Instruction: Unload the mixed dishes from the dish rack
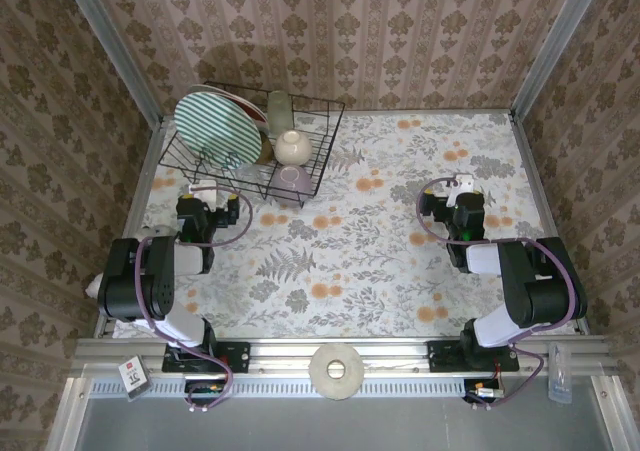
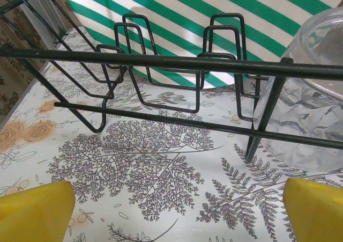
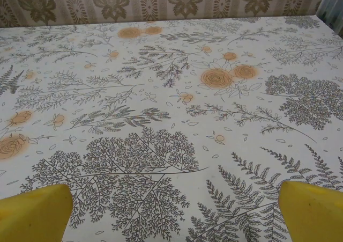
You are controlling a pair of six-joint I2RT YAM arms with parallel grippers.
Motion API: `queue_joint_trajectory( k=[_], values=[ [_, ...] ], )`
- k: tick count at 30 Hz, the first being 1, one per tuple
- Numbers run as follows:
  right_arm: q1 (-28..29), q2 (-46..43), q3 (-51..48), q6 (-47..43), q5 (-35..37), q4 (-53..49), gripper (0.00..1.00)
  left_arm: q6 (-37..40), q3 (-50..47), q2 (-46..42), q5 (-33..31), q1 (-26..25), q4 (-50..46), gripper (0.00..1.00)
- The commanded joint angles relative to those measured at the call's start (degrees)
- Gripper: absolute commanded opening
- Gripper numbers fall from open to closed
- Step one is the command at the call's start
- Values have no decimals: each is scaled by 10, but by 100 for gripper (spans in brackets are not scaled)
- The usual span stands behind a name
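Your dish rack (image 1: 330, 146) sits far-left, its long axis running left to right. You count one each inside: green-striped plate (image 1: 212, 126) standing on edge, tumbler (image 1: 279, 109), cream bowl (image 1: 293, 147), lilac bowl (image 1: 292, 180), clear glass (image 2: 311, 92). Your left gripper (image 2: 171, 212) and right gripper (image 3: 171, 212) both gape wide, holding nothing.

Bright, even light falls from above; the dish rack (image 1: 200, 156) casts a soft shadow on the back wall (image 1: 235, 46). In the wrist views the yellow fingers (image 2: 35, 212) are blurred, the counter (image 3: 171, 118) sharp.
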Motion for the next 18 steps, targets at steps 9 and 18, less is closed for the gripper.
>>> queue_joint_trajectory(
  k=[9, 18],
  values=[
    [-2, 4, 8, -6, -8, -1, 100, 4, 2, -6, -7, -5, 4, 100],
    [-1, 4, 8, -6, -10, -1, 100, 1, 3, -6, 0, -2, 1, 100]
  ],
)
